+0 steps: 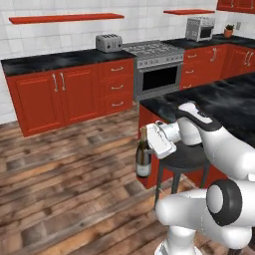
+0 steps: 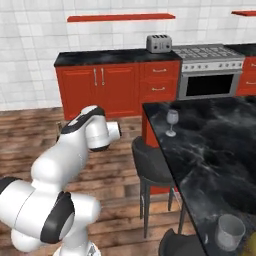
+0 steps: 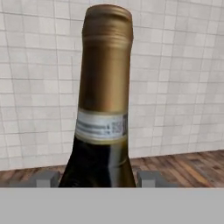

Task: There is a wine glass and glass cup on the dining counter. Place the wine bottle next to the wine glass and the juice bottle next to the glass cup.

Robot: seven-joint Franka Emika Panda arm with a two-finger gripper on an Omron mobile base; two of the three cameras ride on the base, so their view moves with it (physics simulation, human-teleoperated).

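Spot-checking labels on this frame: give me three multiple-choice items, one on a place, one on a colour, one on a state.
1. Where is the wine glass?
A. On the dining counter, near its corner
B. On the floor
C. On the stove

2. What colour is the foil on the wine bottle neck?
A. Red
B. Gold
C. Silver

3. What state is the wine bottle in?
A. Lying on the counter
B. Standing on a stool
C. Held upright in the gripper, off the counter

Answers:
1 A, the right base view shows it standing on the black marble by the near corner.
2 B, the hand view shows gold foil above a pale neck band.
3 C, the left base view shows it upright at the hand, beside the island, above the floor.
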